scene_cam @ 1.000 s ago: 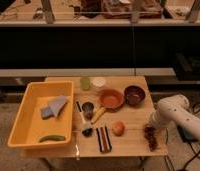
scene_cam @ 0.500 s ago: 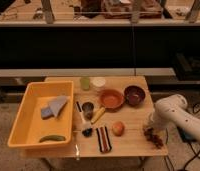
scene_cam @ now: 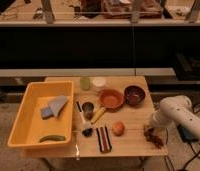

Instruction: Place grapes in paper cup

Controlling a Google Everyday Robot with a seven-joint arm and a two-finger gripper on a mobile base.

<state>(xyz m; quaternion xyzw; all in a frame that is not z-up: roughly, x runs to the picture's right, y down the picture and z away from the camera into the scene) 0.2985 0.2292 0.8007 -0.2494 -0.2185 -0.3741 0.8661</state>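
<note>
The grapes [scene_cam: 155, 138] lay at the front right corner of the table [scene_cam: 130, 147], a dark little bunch with its long side slanting, one end pointing up toward the gripper [scene_cam: 151, 127] and the other end pointing down to the table's corner. The gripper, at the end of the white arm [scene_cam: 179, 112], hung right at the top end of the bunch, and it could not be told if it was spread apart or pinching. The paper cup [scene_cam: 98, 82] stood far off at the back of the table, just beside the green cup [scene_cam: 85, 83].
</note>
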